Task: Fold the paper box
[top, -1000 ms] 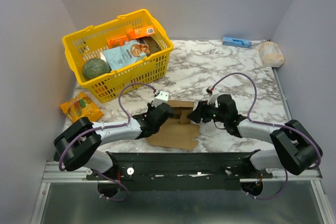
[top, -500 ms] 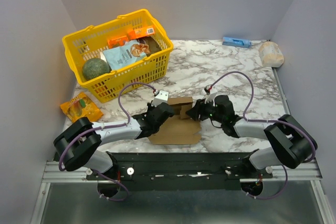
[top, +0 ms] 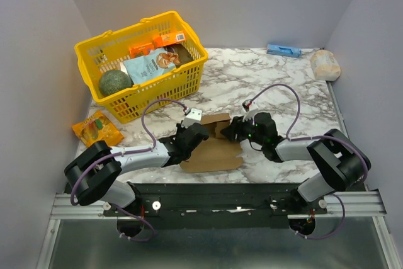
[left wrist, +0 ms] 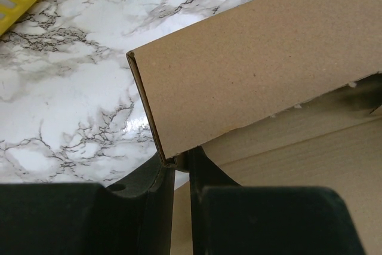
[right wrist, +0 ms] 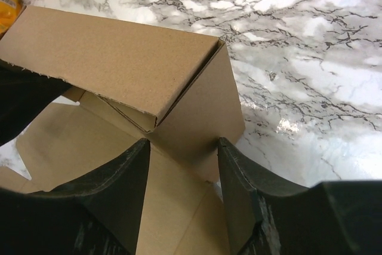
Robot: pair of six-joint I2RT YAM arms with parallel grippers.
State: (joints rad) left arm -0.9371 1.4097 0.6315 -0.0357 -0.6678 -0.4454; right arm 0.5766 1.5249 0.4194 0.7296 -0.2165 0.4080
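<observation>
The paper box (top: 214,152) is a brown cardboard sheet lying on the marble table between my two arms, with its far flaps raised. A long folded flap (left wrist: 256,70) fills the left wrist view. My left gripper (top: 199,133) (left wrist: 182,160) is shut on that flap's lower corner, with its fingers nearly together. In the right wrist view the same flap (right wrist: 119,58) meets an upright end panel (right wrist: 206,111). My right gripper (top: 232,131) (right wrist: 182,144) stands open at that panel's foot, and its right fingertip (right wrist: 230,159) touches the panel.
A yellow basket (top: 189,75) holding packets and a green round thing stands at the back left. An orange packet (top: 97,128) lies on the left side of the table. A small blue box (top: 283,50) and a pale bag (top: 325,64) lie at the back right.
My right gripper has moved left onto the box's right end and its jaws have narrowed a little. The raised flaps have been pushed left and stand higher. The left gripper has kept its grip.
</observation>
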